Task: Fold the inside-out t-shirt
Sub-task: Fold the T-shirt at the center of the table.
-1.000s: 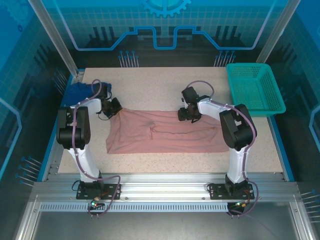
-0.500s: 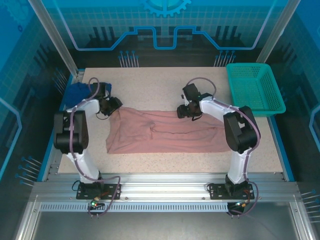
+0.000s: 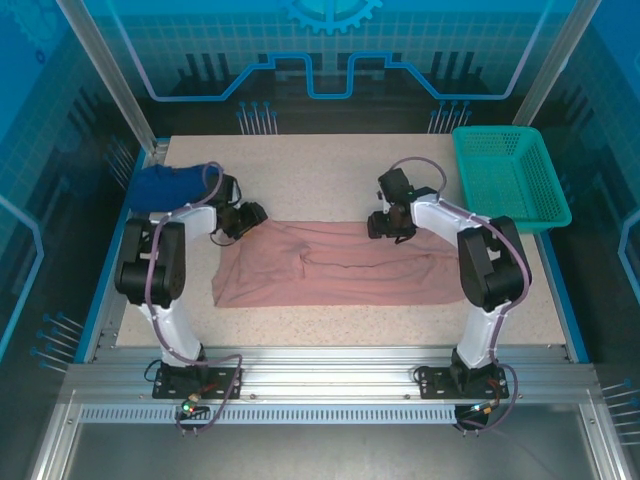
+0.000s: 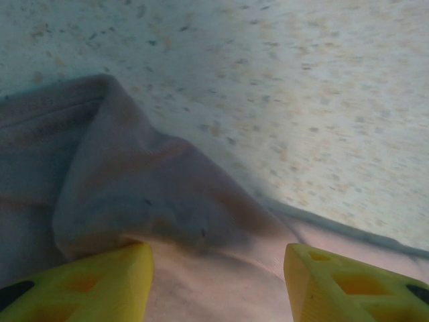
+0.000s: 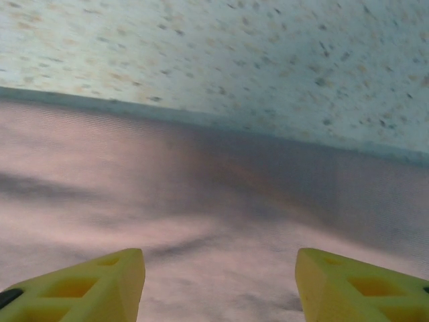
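Dusty-pink t-shirt (image 3: 330, 265) lies spread mid-table (image 3: 320, 165), long side running left-right. Left gripper (image 3: 248, 216) at shirt's far-left corner, fingers wide apart, raised fold between them, not clamped. Right gripper (image 3: 388, 228) at shirt's far edge, fingers wide apart, empty. Dark blue cloth (image 3: 165, 185) far left.

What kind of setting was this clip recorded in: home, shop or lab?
Probably a lab robot cell: a speckled beige tabletop framed by aluminium rails, walled with blue printed panels, with a dusty-pink fabric t-shirt and a teal plastic mesh basket.
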### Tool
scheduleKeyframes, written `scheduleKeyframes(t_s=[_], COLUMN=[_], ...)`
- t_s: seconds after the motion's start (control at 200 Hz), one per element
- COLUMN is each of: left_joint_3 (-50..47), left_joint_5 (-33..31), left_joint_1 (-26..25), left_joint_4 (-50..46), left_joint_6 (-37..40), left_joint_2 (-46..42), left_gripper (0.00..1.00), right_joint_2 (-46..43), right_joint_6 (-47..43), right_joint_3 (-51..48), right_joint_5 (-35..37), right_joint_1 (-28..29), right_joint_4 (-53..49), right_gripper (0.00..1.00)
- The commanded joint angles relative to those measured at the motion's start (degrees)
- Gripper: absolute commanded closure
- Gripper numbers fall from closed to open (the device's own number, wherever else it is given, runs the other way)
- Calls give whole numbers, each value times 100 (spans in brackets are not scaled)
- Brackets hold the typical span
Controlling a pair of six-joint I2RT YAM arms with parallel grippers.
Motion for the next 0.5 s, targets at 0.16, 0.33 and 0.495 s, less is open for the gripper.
scheduleKeyframes(t_s=[0.16, 0.33, 0.495], left_joint_3=[509, 371, -429], left_joint_5=[-249, -257, -647], left_joint_1=[193, 203, 311], left_joint_4=[-288, -324, -332], left_joint_6=[147, 282, 388], left_joint_2=[303, -428, -1356], left_gripper=[44, 40, 25], right_joint_2=[460, -187, -961], right_joint_6=[35, -272, -632], right_joint_3=[66, -40, -468], right_joint_5=[-28, -61, -331], right_joint_1=[-24, 55, 437], right_joint_4=[-231, -16, 483], right_gripper=[39, 36, 28])
